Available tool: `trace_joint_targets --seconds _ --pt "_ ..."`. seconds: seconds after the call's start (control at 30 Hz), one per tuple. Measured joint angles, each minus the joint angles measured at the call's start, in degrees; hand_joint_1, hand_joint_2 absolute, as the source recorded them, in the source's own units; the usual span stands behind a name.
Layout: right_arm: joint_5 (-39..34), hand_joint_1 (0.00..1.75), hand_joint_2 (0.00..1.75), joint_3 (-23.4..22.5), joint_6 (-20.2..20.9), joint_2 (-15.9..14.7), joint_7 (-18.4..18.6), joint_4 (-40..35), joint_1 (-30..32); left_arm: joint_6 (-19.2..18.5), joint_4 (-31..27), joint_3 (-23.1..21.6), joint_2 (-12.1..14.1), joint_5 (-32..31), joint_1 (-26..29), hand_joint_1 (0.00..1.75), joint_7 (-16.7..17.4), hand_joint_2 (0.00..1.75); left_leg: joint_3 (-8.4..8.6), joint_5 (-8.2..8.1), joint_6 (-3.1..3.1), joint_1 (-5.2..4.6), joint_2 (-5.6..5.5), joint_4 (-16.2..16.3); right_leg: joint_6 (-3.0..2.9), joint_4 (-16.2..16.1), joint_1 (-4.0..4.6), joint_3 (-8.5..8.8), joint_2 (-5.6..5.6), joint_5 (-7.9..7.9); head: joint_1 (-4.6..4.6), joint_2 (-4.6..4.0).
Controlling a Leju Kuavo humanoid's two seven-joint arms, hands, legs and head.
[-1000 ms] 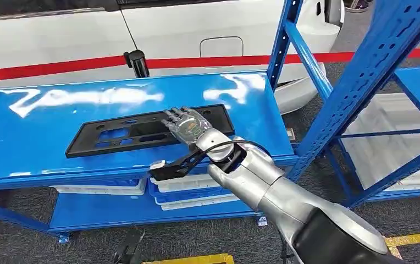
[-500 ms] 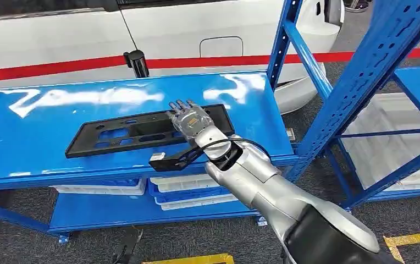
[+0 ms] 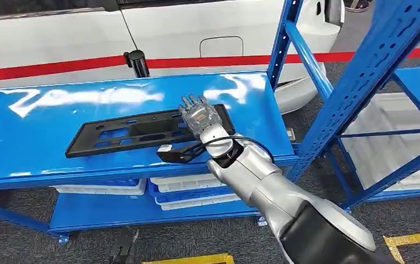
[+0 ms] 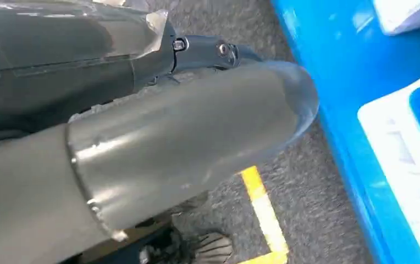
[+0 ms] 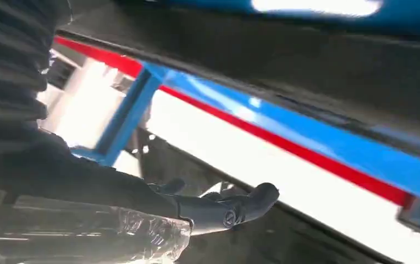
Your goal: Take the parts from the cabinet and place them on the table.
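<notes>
Reaching across the blue shelf (image 3: 48, 148), the right hand (image 3: 199, 117) lies over the near end of the one black plastic part (image 3: 136, 132), a long flat panel with cut-outs that looks like a licence-plate bracket. Its fingers (image 3: 194, 102) are spread and point away from the robot, past the panel's far edge. From the head view I cannot tell whether the hand presses on the part or hangs just above it, nor whether any finger has caught an edge; I would call it released for now, with nothing held. The flat, palm-down pose fits such a thin piece, which offers little to wrap around, so the hand probably must hook an edge or a cut-out to lift it.

The part lies flat on the shelf's upper level, lengthwise, nearer the front lip than the back, where one short black post (image 3: 137, 62) stands. On the lower level sit three shallow trays (image 3: 180, 184), white and blue, as far as I can count them. A white car (image 3: 197, 33) with a red barrier belt in front of it stands behind the rack.

The left hand (image 4: 208, 52) hangs low beside the robot's body, over grey carpet and a yellow floor line (image 4: 263, 212); whether it is clenched or loose cannot be made out.
</notes>
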Motion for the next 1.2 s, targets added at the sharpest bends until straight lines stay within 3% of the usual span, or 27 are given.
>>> trace_joint_targets --seconds 0.17,0.2,0.27,0.3,0.37,0.47,0.7,0.73,0.8,0.83,0.9,1.0,1.03,1.1,1.13,1.2 --pt "0.74 0.00 1.75 -1.62 -0.31 -0.15 -0.92 1.81 -0.14 2.77 0.00 0.02 -0.13 -0.50 -0.02 0.00 -4.72 0.00 0.00 0.00 0.00 0.00 0.00 0.00 0.00 0.00 0.00 0.01 0.00 0.00 0.00 0.00" --pt "0.83 0.00 1.75 -1.79 -0.48 -0.18 -1.11 2.05 -0.13 3.05 0.00 0.02 -0.18 -0.54 0.00 0.00 -4.95 1.75 0.00 0.00 0.00 0.00 0.00 0.00 0.00 0.00 0.00 0.01 0.00 0.00 0.02 0.00" --pt "1.05 0.03 1.75 -2.05 -0.76 -0.17 -1.53 2.51 -0.10 3.63 0.00 0.06 -0.26 -0.55 0.04 0.00 -5.66 1.75 0.00 0.00 0.00 0.00 0.00 0.00 0.00 0.00 0.00 0.01 0.00 0.00 0.00 0.00" --pt "1.18 0.96 1.75 -2.10 -0.89 -0.15 -1.55 2.73 -0.03 3.73 0.00 0.15 -0.30 -0.35 0.10 0.00 -6.29 1.75 0.00 0.00 0.00 0.00 0.00 0.00 0.00 0.00 0.00 0.01 0.00 0.00 0.00 0.00" --pt "1.59 0.96 1.75 -2.43 -1.93 -0.15 -1.14 2.97 0.21 4.02 0.00 0.74 -0.44 0.92 0.37 0.00 -8.44 1.75 -0.01 0.00 0.00 0.00 0.00 0.00 0.00 0.00 0.00 0.00 0.00 0.00 0.00 0.00" --pt "2.47 0.96 1.75 -3.67 -5.98 -0.33 0.33 3.32 0.46 6.59 0.00 2.71 -0.87 3.43 0.80 0.00 -14.70 1.75 -0.01 0.00 0.00 0.00 0.00 0.00 0.00 0.00 0.00 0.00 0.00 0.00 0.00 0.00" --pt "2.69 0.96 1.75 -4.81 -6.88 -0.52 0.55 3.65 0.67 7.36 0.02 4.77 -1.33 3.98 1.25 0.00 -15.93 1.75 -0.01 -0.01 0.00 0.00 0.00 0.00 0.00 0.00 0.00 0.00 0.00 0.00 0.02 0.00" --pt "2.69 1.52 1.75 -4.83 -6.91 -0.52 0.55 3.67 0.71 7.38 0.02 4.81 -1.36 3.98 1.28 0.00 -15.93 1.75 -0.01 -0.01 0.00 0.00 0.00 0.00 0.00 0.00 0.00 0.00 0.00 0.00 0.00 0.00" --pt "2.69 1.47 1.75 -4.87 -7.08 -0.52 0.57 3.67 0.73 7.34 0.04 4.96 -1.40 4.04 1.30 0.00 -15.86 1.75 -0.01 -0.01 0.00 0.00 0.00 0.00 0.00 0.00 0.00 0.00 0.00 0.00 0.00 0.00" --pt "2.69 1.43 1.75 -4.96 -7.19 -0.55 0.55 3.67 0.70 7.14 0.07 5.09 -1.44 4.40 1.30 0.00 -15.60 0.00 0.01 -0.01 0.00 0.00 0.00 0.00 0.00 0.00 0.00 0.01 0.00 0.00 0.00 0.00" --pt "2.64 1.41 1.75 -5.33 -7.45 -0.52 -0.22 3.67 0.65 7.65 0.09 5.36 -1.46 4.50 1.36 0.00 -16.08 0.00 0.00 -0.01 0.00 0.00 0.01 0.00 0.00 0.00 0.00 0.01 0.01 0.00 0.02 0.00" --pt "2.66 1.45 1.75 -6.12 -8.70 -0.50 -1.93 3.67 0.61 10.45 0.09 5.92 -1.64 4.46 1.55 0.00 -20.31 0.00 0.01 -0.01 0.00 0.00 -0.01 0.00 0.00 0.00 0.00 0.01 0.00 0.00 0.00 0.00" --pt "2.69 1.40 1.75 -6.36 -9.12 -0.50 -2.50 3.67 0.62 10.84 0.09 6.07 -1.70 4.54 1.64 0.00 -21.58 0.00 0.01 -0.01 0.00 0.00 -0.01 0.00 0.00 0.00 0.00 0.01 0.00 0.00 0.00 0.00" --pt "3.01 1.45 1.75 -6.66 -10.23 -0.48 -3.78 3.65 0.70 10.40 0.09 6.40 -1.88 5.14 1.94 0.00 -23.12 0.00 0.01 -0.01 0.00 0.00 0.02 0.00 0.00 0.00 0.00 0.02 0.02 0.00 -0.02 0.00" --pt "3.21 1.50 1.75 -6.82 -10.43 -0.37 -4.33 3.65 1.00 10.25 0.09 6.62 -1.97 5.40 2.08 0.00 -23.38 1.75 0.00 -0.01 0.00 0.01 0.01 0.00 0.00 0.00 0.00 0.02 0.02 0.00 0.00 0.00" --pt "3.23 1.48 1.75 -7.21 -11.02 -0.24 -5.16 3.47 1.68 10.09 0.09 7.08 -2.05 5.88 2.34 0.00 -23.49 1.75 -0.01 -0.01 0.00 0.01 0.00 0.00 0.00 0.00 0.00 0.00 0.02 0.00 0.00 0.00"
